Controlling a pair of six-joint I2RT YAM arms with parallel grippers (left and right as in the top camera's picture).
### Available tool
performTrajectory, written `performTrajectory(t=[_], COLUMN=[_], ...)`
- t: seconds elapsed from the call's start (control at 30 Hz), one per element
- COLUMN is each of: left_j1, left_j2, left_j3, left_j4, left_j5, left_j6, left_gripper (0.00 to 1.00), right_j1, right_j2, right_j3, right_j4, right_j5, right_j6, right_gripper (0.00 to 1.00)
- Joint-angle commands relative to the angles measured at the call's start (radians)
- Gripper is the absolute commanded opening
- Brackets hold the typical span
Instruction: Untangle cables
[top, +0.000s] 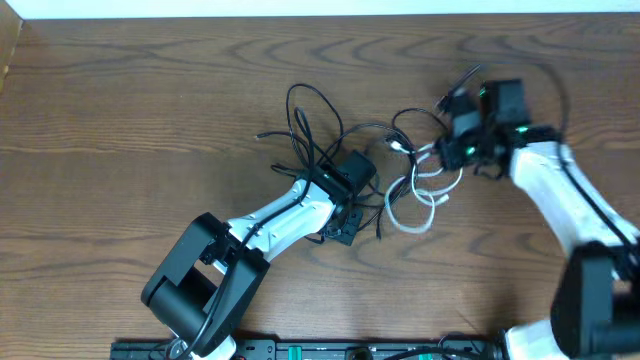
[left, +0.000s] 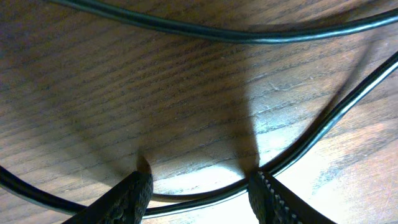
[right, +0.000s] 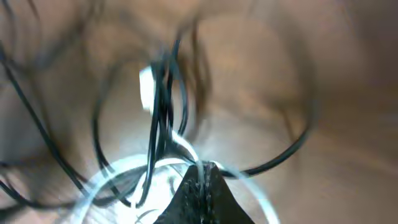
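1. I see no containers anywhere; everything lies directly on the brown wood-grain table (top: 120, 120).
2. The thin black cables (top: 310, 130) sit in loose loops at the centre of the overhead frame, and the thin white cable (top: 415, 205) is coiled just right of centre, overlapping the black loops.
3. My left arm reaches from the lower left of the overhead frame up toward the centre, with the left gripper (top: 350, 195) low over the black loops.
4. In the left wrist view the left gripper (left: 199, 193) has its two ribbed black fingers (left: 134, 199) apart at the bottom edge, tips close to the wood, with one black cable (left: 298, 149) curving across the gap between them; they are not clamped on it.
5. My right arm comes in from the lower right and bends toward the upper right of centre, its right gripper (top: 455, 150) at the top of the white coil.
6. In the blurred right wrist view the right gripper (right: 202, 177) has its fingers pressed together where white and black strands cross; I cannot tell which strand is pinched.
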Motion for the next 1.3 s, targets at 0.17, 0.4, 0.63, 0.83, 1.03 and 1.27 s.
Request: performTrajectory(t=[0.17, 0.4, 0.63, 0.83, 1.03, 1.27], left_j1=[0.002, 0.002, 0.002, 0.002, 0.002, 0.002], left_j2=[0.009, 0.009, 0.009, 0.009, 0.009, 0.009], left_j3=[-0.001, -0.001, -0.001, -0.001, -0.001, -0.001], left_j4=[-0.015, -0.015, -0.014, -0.008, -0.008, -0.007], left_j5=[-0.050, -0.050, -0.050, -0.049, -0.050, -0.050], left_j6=[-0.009, -0.009, -0.009, -0.024, -0.024, -0.024], left_gripper=[0.55, 0.55, 0.55, 0.55, 0.55, 0.55], right_j1=[-0.037, -0.098, -0.374, -0.262, -0.089, 0.038], right_j2=[-0.326, -0.327, -0.240, -0.042, 0.121, 0.202], right_j3=[0.121, 0.121, 0.119, 0.119, 0.119, 0.119], right_j4=[-0.032, -0.036, -0.138, -0.227, -0.214, -0.122], right_j5=[0.003, 0.928, 0.368, -0.228, -0.112, 0.049], right_j6=[0.073, 0.229, 0.346, -0.035, -0.162, -0.202], right_gripper=[0.01, 0.02, 0.17, 0.56, 0.61, 0.53])
